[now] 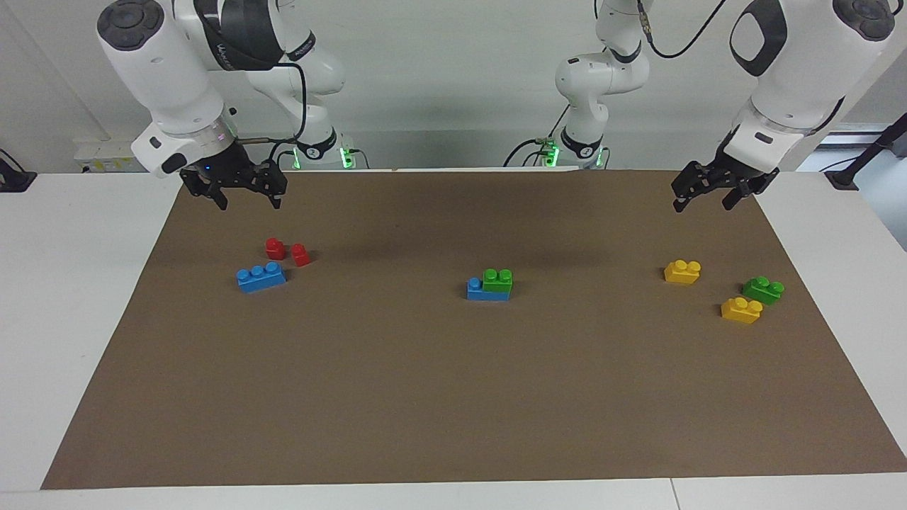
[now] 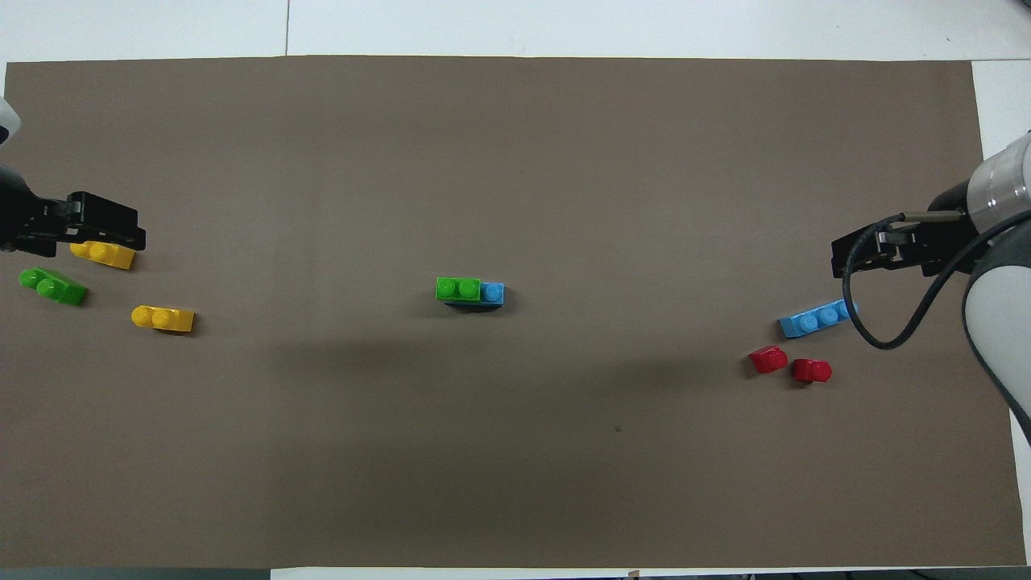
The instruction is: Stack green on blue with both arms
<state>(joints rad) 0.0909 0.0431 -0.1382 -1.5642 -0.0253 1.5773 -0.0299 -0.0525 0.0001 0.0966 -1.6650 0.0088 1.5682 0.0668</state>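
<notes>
Brown mat [image 1: 453, 397] covers the white counter [image 1: 71, 319]. Left gripper [image 1: 716, 190] hangs raised over the mat's short side at the left arm's end, fingers spread, holding nothing. Right gripper [image 1: 242, 185] hangs raised over the short side at the right arm's end, fingers apart, empty.

In the overhead view the left gripper partly covers one yellow brick [image 2: 103, 254], and the right gripper's cable crosses the end of the loose blue brick [image 1: 261, 276].

Mid-mat: green brick [image 1: 498, 280], two studs, sits on the blue brick [image 1: 486, 290], covering two studs, one blue stud exposed. In the facing view the spare green brick [image 1: 763, 290] is at 3 o'clock from the stack, the red pieces [image 1: 287, 251] at 1 to 2 o'clock from the loose blue brick.
</notes>
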